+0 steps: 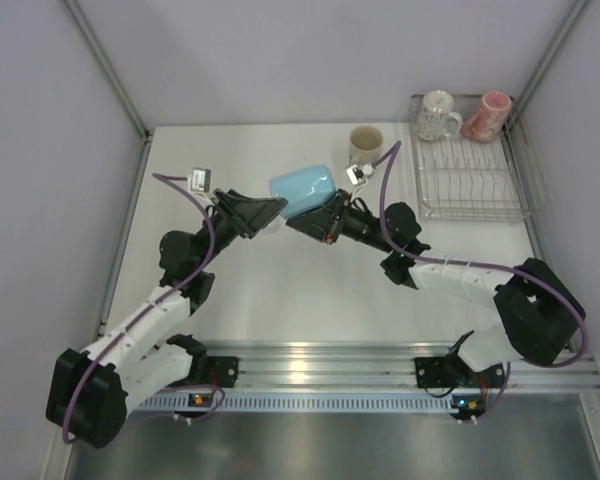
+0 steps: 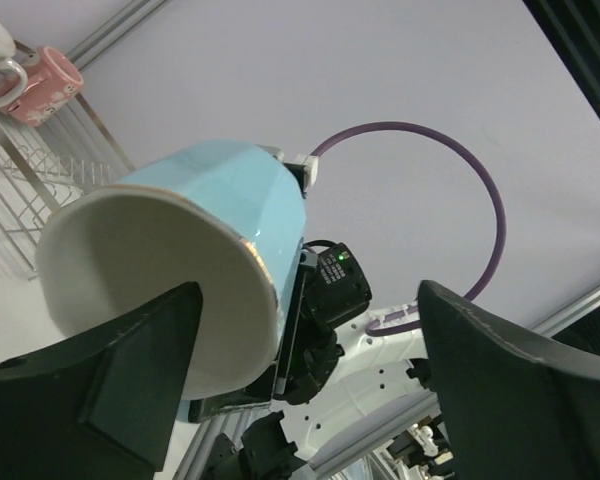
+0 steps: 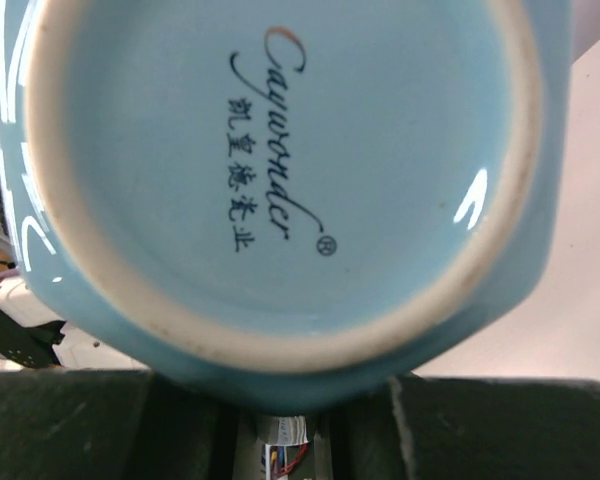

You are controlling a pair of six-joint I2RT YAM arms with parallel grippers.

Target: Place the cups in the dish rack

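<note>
Gently, with your right jaws gripping the small light blue mug and left jaws open, swing it to the silver wire rack.

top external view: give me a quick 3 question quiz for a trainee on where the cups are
1. How many cups sit in the dish rack?
2. True or false: the cream cup stands on the table, outside the rack.
3. Which gripper holds the light blue cup? A left gripper B right gripper C neither
Key: 1. two, the white patterned cup and the pinkish-red cup. 2. true. 3. B.
</note>
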